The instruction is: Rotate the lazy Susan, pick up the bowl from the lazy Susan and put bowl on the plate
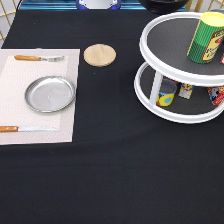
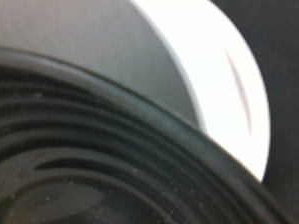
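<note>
Bowl (image 1: 162,5) mostly cut off; tool out of frame.

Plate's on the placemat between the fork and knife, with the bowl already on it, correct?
Not quite. The exterior view shows the plate bare, on the placemat between fork and knife; the bowl is at that view's top edge by the lazy Susan. Gripper not shown there.

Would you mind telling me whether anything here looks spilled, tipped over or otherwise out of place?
Nothing stands out. The plate lies flat on its placemat between knife and fork, and the green can stands upright on the lazy Susan.
</note>
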Robot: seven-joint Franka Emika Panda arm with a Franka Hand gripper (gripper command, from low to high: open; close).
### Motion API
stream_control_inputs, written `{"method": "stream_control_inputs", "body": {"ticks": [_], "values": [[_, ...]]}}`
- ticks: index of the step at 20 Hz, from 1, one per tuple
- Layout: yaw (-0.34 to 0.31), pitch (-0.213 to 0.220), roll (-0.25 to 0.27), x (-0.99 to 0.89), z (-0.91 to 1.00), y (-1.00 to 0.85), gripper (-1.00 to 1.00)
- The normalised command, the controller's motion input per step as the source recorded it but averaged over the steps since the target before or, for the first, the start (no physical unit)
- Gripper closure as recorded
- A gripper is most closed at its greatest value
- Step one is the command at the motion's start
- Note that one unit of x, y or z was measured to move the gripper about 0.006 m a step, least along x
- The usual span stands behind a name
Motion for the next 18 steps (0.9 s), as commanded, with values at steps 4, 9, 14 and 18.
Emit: {"method": "stream_control_inputs", "body": {"ticks": [4,9,14,18], "values": [[-0.049,-0.047,0.0,0.48,-0.14,-0.81,1.0],[-0.095,-0.028,0.0,0.39,-0.13,-0.7,1.0],[-0.132,-0.001,0.0,0.27,-0.04,-0.61,1.0],[-0.149,0.001,0.004,0.19,0.0,-0.55,1.0]]}}
